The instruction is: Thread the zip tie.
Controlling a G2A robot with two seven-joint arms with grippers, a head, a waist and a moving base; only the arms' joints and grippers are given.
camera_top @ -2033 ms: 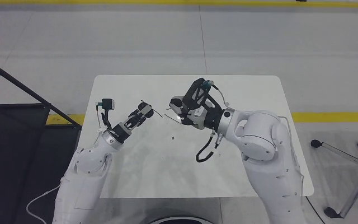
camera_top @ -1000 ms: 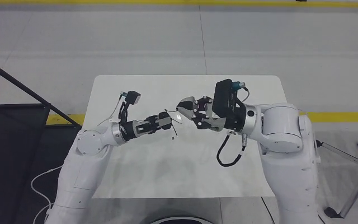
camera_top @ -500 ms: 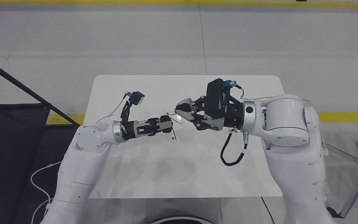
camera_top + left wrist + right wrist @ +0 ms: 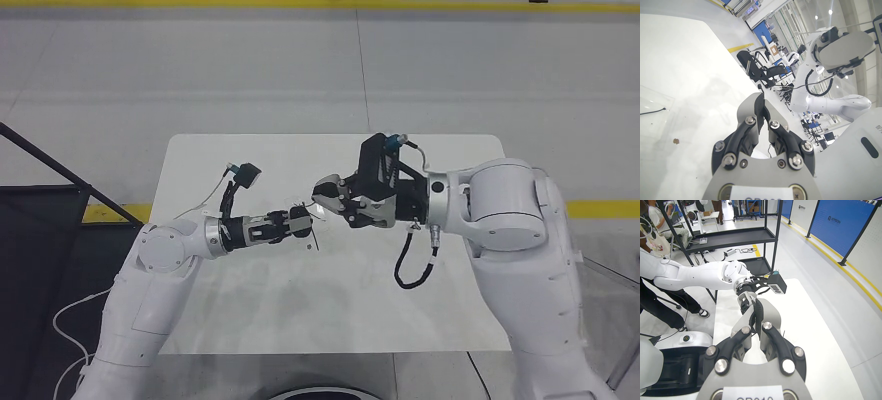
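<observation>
A thin black zip tie [image 4: 311, 237] hangs from my left gripper [image 4: 300, 221] over the middle of the white table [image 4: 430, 290]. The left gripper [image 4: 761, 102] is shut on it, and a short black end [image 4: 762, 92] pokes out past the fingertips. My right gripper [image 4: 322, 190] hovers just beyond, its tips almost touching the left one's. In the right wrist view the right gripper [image 4: 756, 306] is shut, and I cannot make out anything between its pads. The left gripper [image 4: 744, 306] sits right behind it there.
A clear plastic sheet [image 4: 657, 98] lies on the table with another black zip tie [image 4: 653, 112] on it. A small brown crumb [image 4: 676, 141] lies nearby. A black shelf rack [image 4: 730, 237] stands beyond the table's left edge.
My left arm swung in until the grippers nearly met over the table's middle. Over the last half second they have barely shifted, and the tie still hangs from the left gripper.
</observation>
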